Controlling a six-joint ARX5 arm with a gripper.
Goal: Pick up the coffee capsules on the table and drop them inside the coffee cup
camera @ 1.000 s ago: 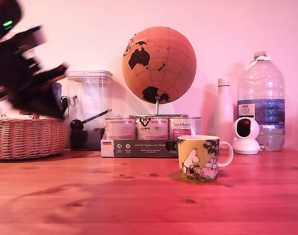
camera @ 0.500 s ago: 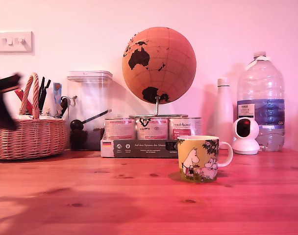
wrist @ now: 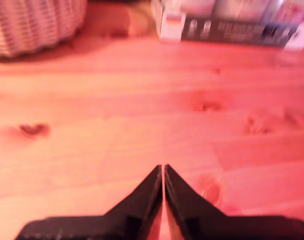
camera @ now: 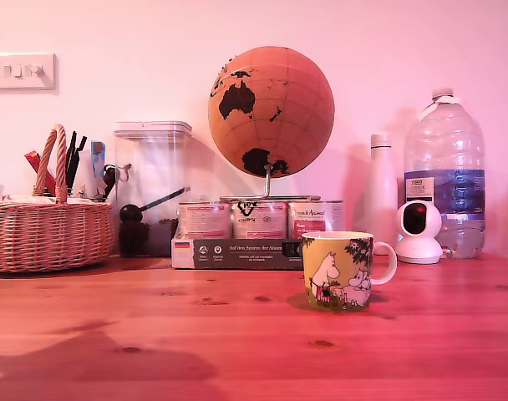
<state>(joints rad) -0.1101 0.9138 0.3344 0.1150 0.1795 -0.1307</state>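
Observation:
The coffee cup [camera: 337, 271], yellow with white cartoon figures and a white handle, stands upright on the table [camera: 237, 342] right of centre in the exterior view. No coffee capsules show in either view. The wrist view looks down on bare wood [wrist: 117, 110], and my gripper [wrist: 162, 169] hangs over it with its black fingers [wrist: 144, 195] pressed together and nothing between them. In the exterior view the arm is almost wholly beyond the left edge. Only its shadow falls on the table at the lower left.
A wicker basket [camera: 45, 234] [wrist: 32, 25] with pens stands at the exterior view's left. Behind the cup are a clear canister [camera: 152, 188], a tray of tins [camera: 246, 251] [wrist: 227, 27], a globe [camera: 271, 111], a white bottle [camera: 383, 196], a small white camera [camera: 419, 231] and a water bottle [camera: 444, 175].
The blurred arm that covered the basket a second ago has swung out past the exterior view's left edge. The cup has not moved.

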